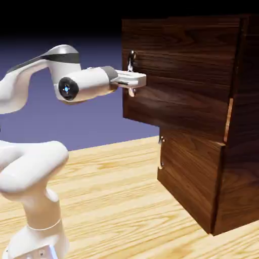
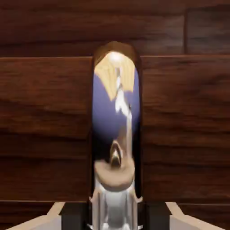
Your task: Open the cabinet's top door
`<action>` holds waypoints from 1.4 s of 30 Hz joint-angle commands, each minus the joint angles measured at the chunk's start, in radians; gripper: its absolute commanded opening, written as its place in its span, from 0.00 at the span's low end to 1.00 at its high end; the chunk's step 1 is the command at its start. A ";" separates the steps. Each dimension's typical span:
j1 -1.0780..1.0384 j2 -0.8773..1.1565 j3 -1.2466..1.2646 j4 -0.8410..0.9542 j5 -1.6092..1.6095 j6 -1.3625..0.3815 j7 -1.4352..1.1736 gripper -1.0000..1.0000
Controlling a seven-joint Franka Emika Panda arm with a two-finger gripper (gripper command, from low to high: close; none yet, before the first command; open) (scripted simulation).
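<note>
The tall, boxy cabinet of dark walnut-grain wood (image 1: 202,121) is standing on the light wooden table (image 1: 116,197), at the right of the exterior view. Its larger upper panel, the top door (image 1: 177,76), is already swinging a little out from the cabinet body: a thin bright gap is showing at its far edge. The two-finger gripper of the white arm (image 1: 132,79) is reaching level toward the door and is closing tightly around the long silver bar handle (image 1: 131,65), near the lower half of the bar. In the hand view the polished bar (image 2: 117,126) is filling the middle, with the grey fingertips (image 2: 58,215) just beside it on both sides.

I judge the door to be stiff and rather heavy, turning only around its hinge. The metal bar looks smooth and slippery, so a firm hold across its middle seems best. The handle's long axis is running vertically; the door's face is pointing toward the robot.
</note>
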 commanded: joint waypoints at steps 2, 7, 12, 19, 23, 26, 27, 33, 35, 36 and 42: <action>0.005 0.011 -0.072 -0.018 -0.057 -0.060 -0.024 0.00; 0.004 0.061 -0.254 -0.039 -0.208 -0.204 -0.086 0.00; -0.003 0.151 -0.435 -0.023 -0.373 -0.349 -0.156 0.00; 0.017 0.364 -0.688 0.074 -0.623 -0.567 -0.276 0.00; 0.059 0.509 -0.814 0.167 -0.750 -0.689 -0.345 0.00; 0.103 0.617 -0.899 0.248 -0.830 -0.778 -0.394 0.00; 0.119 0.654 -0.925 0.277 -0.854 -0.808 -0.410 0.00; 0.231 0.871 -1.079 0.468 -0.969 -0.994 -0.505 0.00; 0.269 0.944 -1.127 0.536 -0.998 -1.059 -0.539 0.00; 0.288 0.980 -1.150 0.570 -1.010 -1.092 -0.556 0.00; 0.384 1.197 -1.278 0.774 -1.063 -1.292 -0.672 0.00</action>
